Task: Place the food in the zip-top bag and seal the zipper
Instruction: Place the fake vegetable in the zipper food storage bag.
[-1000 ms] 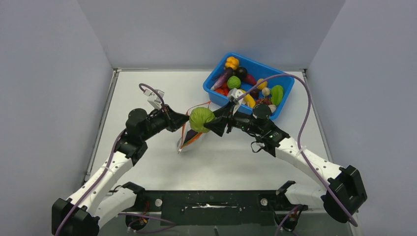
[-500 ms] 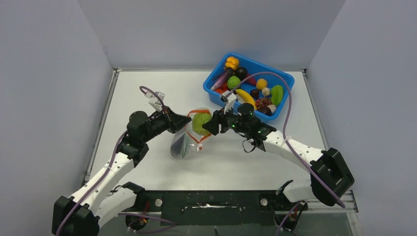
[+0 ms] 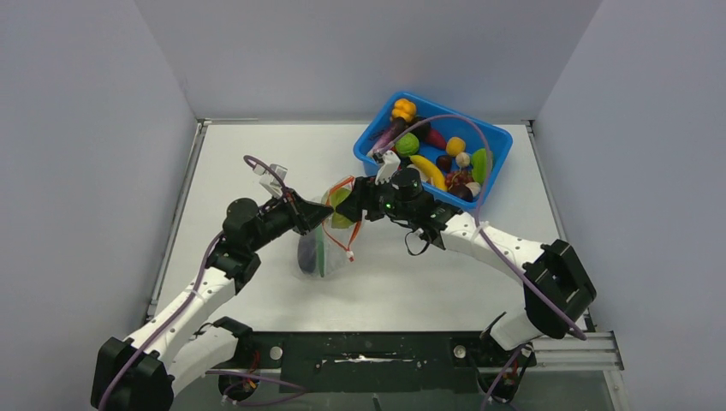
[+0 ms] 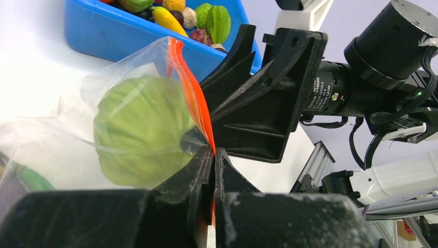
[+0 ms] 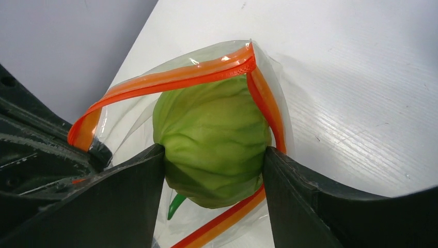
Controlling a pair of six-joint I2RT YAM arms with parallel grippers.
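Note:
The clear zip-top bag [image 3: 324, 253] hangs above the table with its mouth open. My left gripper [image 4: 213, 152] is shut on the red-orange zipper [image 4: 188, 88] at the mouth's edge. My right gripper [image 5: 213, 155] holds a green round fruit [image 5: 212, 139] between its fingers, pushed into the ring of the zipper [image 5: 170, 80]. Both fingers touch the fruit's sides. Through the plastic, the left wrist view shows the fruit [image 4: 139, 129] inside the bag. A long green pod [image 5: 175, 206] and a dark item [image 3: 306, 255] lie lower in the bag.
A blue bin [image 3: 498, 144] at the back right holds several more toy foods, among them a banana [image 3: 426, 171]. The right arm [image 3: 479, 240] reaches leftward in front of the bin. Grey walls close off the table on three sides.
The right gripper has carried the green fruit left and down into the bag's mouth. The bag has opened and swung lower. The left gripper kept its grip on the zipper.

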